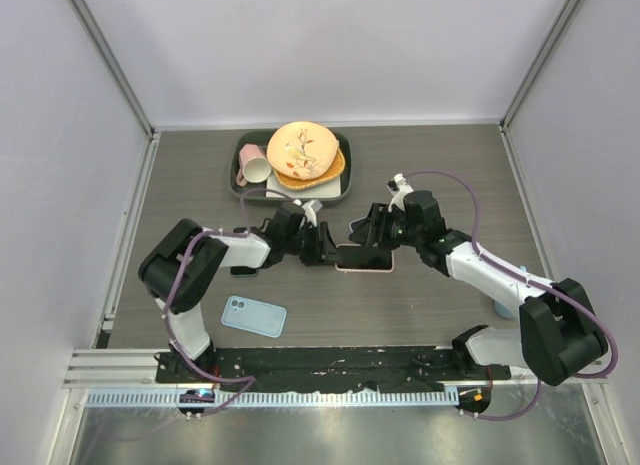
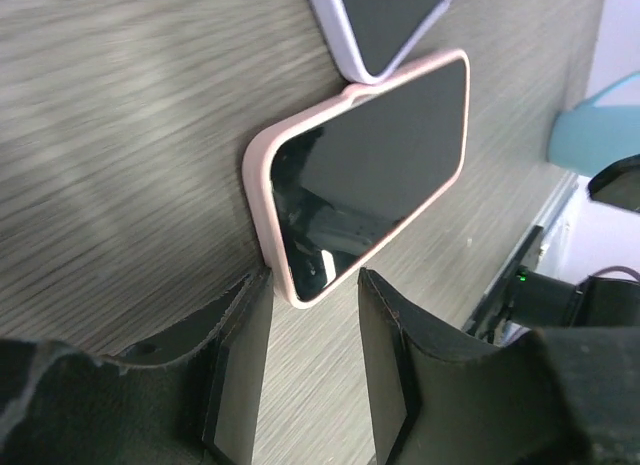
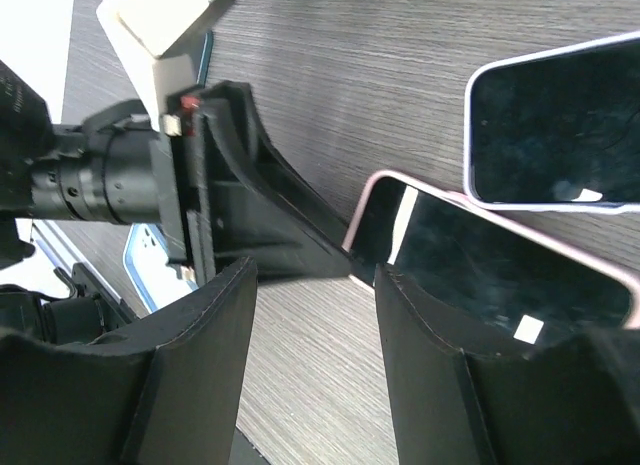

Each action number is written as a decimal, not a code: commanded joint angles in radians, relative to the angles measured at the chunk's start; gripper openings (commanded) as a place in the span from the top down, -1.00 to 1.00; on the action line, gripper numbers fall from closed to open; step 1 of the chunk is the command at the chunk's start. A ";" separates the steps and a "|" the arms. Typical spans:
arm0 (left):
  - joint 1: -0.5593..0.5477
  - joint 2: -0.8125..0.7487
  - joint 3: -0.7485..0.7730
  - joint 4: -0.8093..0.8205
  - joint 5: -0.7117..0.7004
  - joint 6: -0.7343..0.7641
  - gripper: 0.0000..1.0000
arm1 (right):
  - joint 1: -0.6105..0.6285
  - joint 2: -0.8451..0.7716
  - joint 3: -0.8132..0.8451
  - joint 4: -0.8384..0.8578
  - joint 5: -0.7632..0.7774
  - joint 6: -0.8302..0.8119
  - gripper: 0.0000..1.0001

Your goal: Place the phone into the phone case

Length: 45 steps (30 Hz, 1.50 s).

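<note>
A black-screened phone (image 1: 366,257) lies in a pink phone case (image 2: 258,190) at the table's middle. The case's rim (image 3: 362,210) stands a little proud of the screen at the left end. My left gripper (image 1: 322,250) is partly open at that end. Its fingertips (image 2: 250,305) straddle the case's near corner, and one touches the pink edge. My right gripper (image 1: 372,235) hovers open over the case's far side with nothing held between its fingers (image 3: 430,345). In the right wrist view the left gripper's finger (image 3: 275,210) meets the case's end.
A second phone in a pale lavender case (image 3: 555,125) lies just behind the pink one, touching its long edge. A light blue phone case (image 1: 253,316) lies at the front left. A dark tray (image 1: 240,180) at the back holds plates (image 1: 303,150) and a pink cup (image 1: 253,167).
</note>
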 commanded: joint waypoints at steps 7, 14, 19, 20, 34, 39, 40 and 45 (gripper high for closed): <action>-0.096 0.147 0.117 0.011 -0.011 -0.068 0.12 | -0.013 -0.063 0.004 -0.063 0.005 -0.034 -0.11; -0.070 -0.198 0.003 -0.179 -0.332 0.053 -0.02 | -0.008 -0.029 0.012 -0.094 -0.058 -0.089 -0.11; -0.063 -0.520 -0.072 -0.392 -0.659 0.145 -0.14 | 0.047 0.060 0.049 -0.114 -0.060 -0.100 -0.07; -0.061 -0.622 -0.078 -0.423 -0.694 0.153 -0.16 | 0.067 0.075 0.074 -0.120 -0.034 -0.104 -0.06; -0.059 -1.140 -0.095 -0.581 -0.921 0.159 -0.45 | 0.563 0.508 0.420 -0.307 0.118 -0.193 -0.03; -0.059 -1.152 -0.095 -0.610 -0.952 0.162 -0.46 | 0.669 0.618 0.500 -0.327 0.147 -0.175 -0.01; -0.059 -1.154 -0.095 -0.616 -0.955 0.162 -0.46 | 0.676 0.623 0.503 -0.321 0.146 -0.172 -0.01; -0.059 -1.154 -0.100 -0.622 -0.960 0.165 -0.46 | 0.709 0.643 0.498 -0.289 0.149 -0.138 0.05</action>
